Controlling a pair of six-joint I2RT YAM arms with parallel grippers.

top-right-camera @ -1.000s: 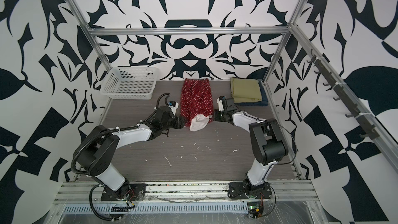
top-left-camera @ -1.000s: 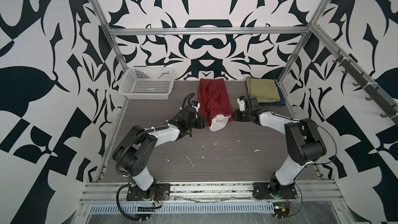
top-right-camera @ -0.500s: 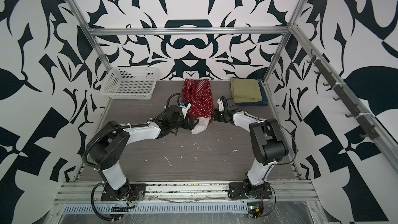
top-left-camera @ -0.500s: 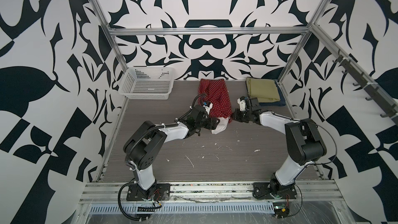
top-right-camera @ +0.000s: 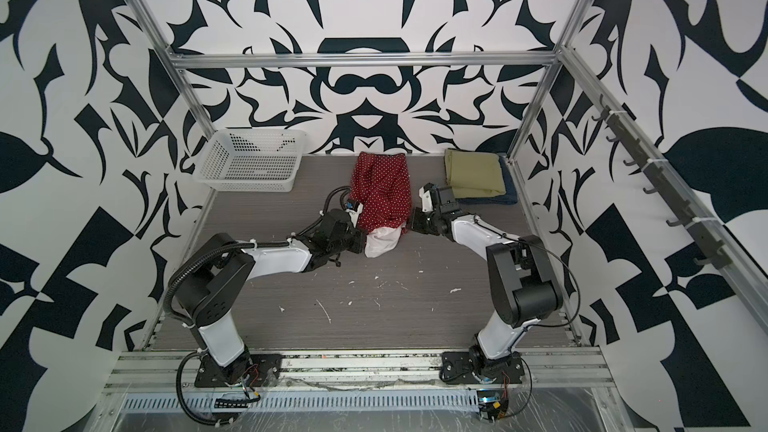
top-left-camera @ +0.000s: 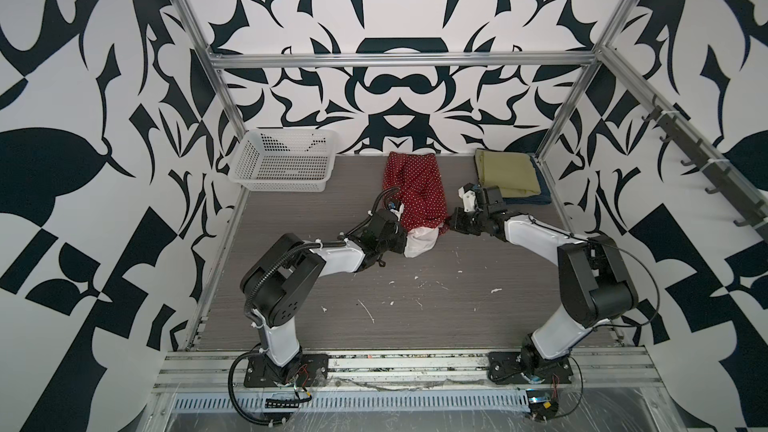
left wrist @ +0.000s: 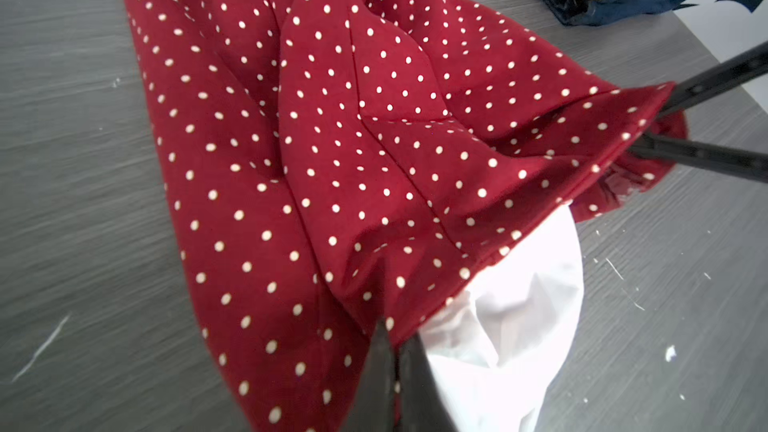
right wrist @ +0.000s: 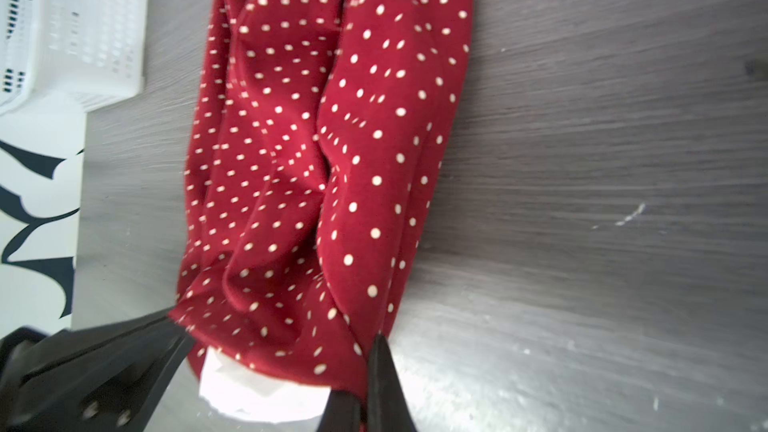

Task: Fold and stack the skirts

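Grey wood-grain bench (top-left-camera: pixel 415 305) fills a booth with black-and-white patterned walls. Both top views show a white basket (top-left-camera: pixel 278 184) at the back. The red polka-dot skirt (top-left-camera: pixel 415 184) lies just beside the basket. Farther from the basket, along the same back edge, the folded olive skirt (top-left-camera: pixel 505 172) rests on the folded denim skirt (top-left-camera: pixel 538 200). The left gripper (top-left-camera: pixel 405 241) meets the red skirt's hem at the corner on the basket's side, and the right gripper (top-left-camera: pixel 451 226) meets it at the corner away from the basket.

Only the wrist views settle the grips. The left wrist view shows its gripper's jaws pinched together on the red hem, where a white lining (left wrist: pixel 511 317) spills out. The top views show that lining only as a pale patch. The right wrist view shows its jaws clamped tight on the other hem corner, with the basket beyond the cloth.

A second ago the left gripper stood with its jaws apart, off the skirt's basket-side edge. Now it has moved in and closed on the hem. The right gripper keeps its hold.
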